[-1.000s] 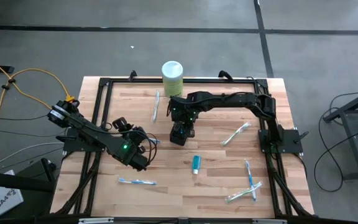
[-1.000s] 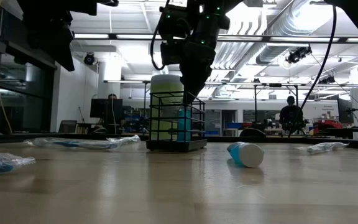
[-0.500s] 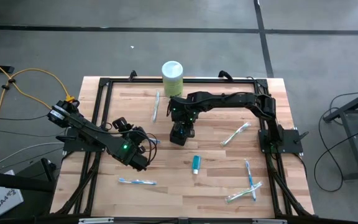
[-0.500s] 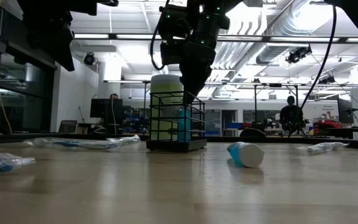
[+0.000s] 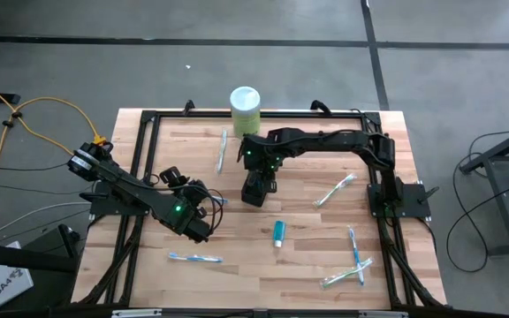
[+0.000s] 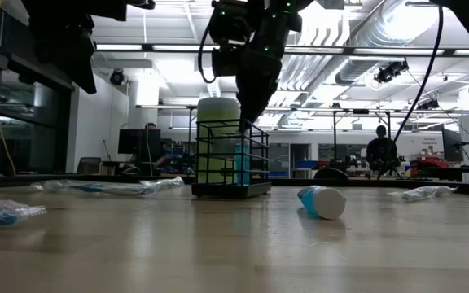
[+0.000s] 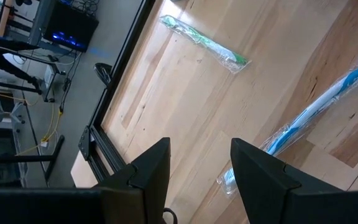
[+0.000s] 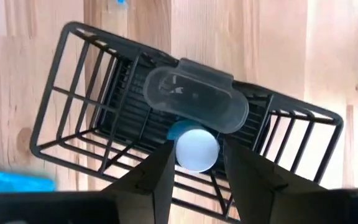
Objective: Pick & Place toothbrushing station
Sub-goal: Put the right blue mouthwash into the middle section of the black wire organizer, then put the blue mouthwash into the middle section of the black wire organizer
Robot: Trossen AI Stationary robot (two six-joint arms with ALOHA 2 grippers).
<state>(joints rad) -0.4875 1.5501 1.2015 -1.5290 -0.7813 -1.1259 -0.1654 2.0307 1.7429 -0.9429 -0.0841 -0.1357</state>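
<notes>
The black wire holder (image 8: 73,93) stands upright on the table's middle (image 6: 218,159). Inside it stands a teal tube (image 6: 240,165) with its white cap up. My right gripper (image 8: 197,148) comes down over the holder (image 6: 246,122) and is part open just above that tube. A clear oblong piece (image 8: 194,102) lies across the holder's top. A second teal tube (image 5: 278,233) lies on its side on the wood. Wrapped toothbrushes (image 5: 195,257) (image 5: 222,150) (image 5: 335,190) lie scattered flat. My left gripper (image 5: 203,218) hangs open above the table's left part, with nothing between its fingers (image 7: 197,155). My right gripper holds its two fingers parted, with the tube's white cap (image 8: 196,140) just below their free ends. The fingers come from above, pointing steeply down into the holder's open top. The tube stands upright inside the holder, its lower end (image 6: 240,182) down near the holder's floor.
A pale green canister (image 5: 245,110) with a white lid stands at the far edge, right behind the holder. More wrapped toothbrushes (image 5: 354,247) (image 5: 345,276) lie near the right front. A black frame (image 5: 148,119) runs around the tabletop. People sit in the room beyond.
</notes>
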